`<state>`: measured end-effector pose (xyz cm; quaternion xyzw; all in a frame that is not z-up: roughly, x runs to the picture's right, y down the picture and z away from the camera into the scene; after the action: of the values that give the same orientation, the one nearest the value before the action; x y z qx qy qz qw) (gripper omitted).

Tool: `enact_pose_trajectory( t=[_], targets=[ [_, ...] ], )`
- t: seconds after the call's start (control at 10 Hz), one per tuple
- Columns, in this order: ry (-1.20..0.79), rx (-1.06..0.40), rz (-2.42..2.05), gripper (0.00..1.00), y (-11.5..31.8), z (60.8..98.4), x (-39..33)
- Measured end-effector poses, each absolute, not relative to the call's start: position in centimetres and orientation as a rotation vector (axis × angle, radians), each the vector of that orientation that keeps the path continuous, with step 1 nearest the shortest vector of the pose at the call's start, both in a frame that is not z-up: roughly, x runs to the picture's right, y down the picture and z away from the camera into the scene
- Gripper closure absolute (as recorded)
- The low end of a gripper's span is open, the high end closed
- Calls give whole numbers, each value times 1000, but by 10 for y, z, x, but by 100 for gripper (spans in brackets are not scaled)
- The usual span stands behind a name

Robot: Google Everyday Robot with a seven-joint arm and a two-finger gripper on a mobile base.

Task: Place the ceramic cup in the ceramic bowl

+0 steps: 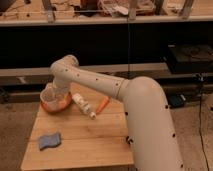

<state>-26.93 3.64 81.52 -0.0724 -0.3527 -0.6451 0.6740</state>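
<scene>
- We note the white arm (100, 85) sweeping from the large body at near right across to far left, where it bends down over the table's far-left corner.
- The gripper (55, 91) hangs at the arm's end, right over the shallow round orange ceramic bowl (56, 105). We cannot tell whether it is apart, together or clamped on anything.
- The small pale cylindrical ceramic cup (49, 94) shows inside the bowl's outline, right against the gripper. We cannot tell whether it rests on the bowl's floor.
- The bowl sits on the light wooden slatted table (80, 135), at its far-left corner.
- A slim white bottle (83, 105) lies on its side just right of the bowl, slanting toward near right.
- A thin orange carrot-like stick (102, 104) lies just right of the bottle, its near end close to the bottle's near end.
- A blue sponge (49, 141) lies at near left, well apart from the bowl.
- The arm's bulk hides the table's right edge.
</scene>
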Motion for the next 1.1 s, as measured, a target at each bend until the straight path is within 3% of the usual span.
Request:
enact_pose_trajectory(
  t=[0.5, 0.6, 0.8, 1.1],
  targets=[
    [-798, -164, -1457, 79, 38, 817, -271],
    [-799, -165, -1458, 76, 38, 817, -271],
    [-799, -166, -1457, 58, 38, 819, -270],
    [-802, -167, -1459, 56, 38, 819, -271]
  ],
)
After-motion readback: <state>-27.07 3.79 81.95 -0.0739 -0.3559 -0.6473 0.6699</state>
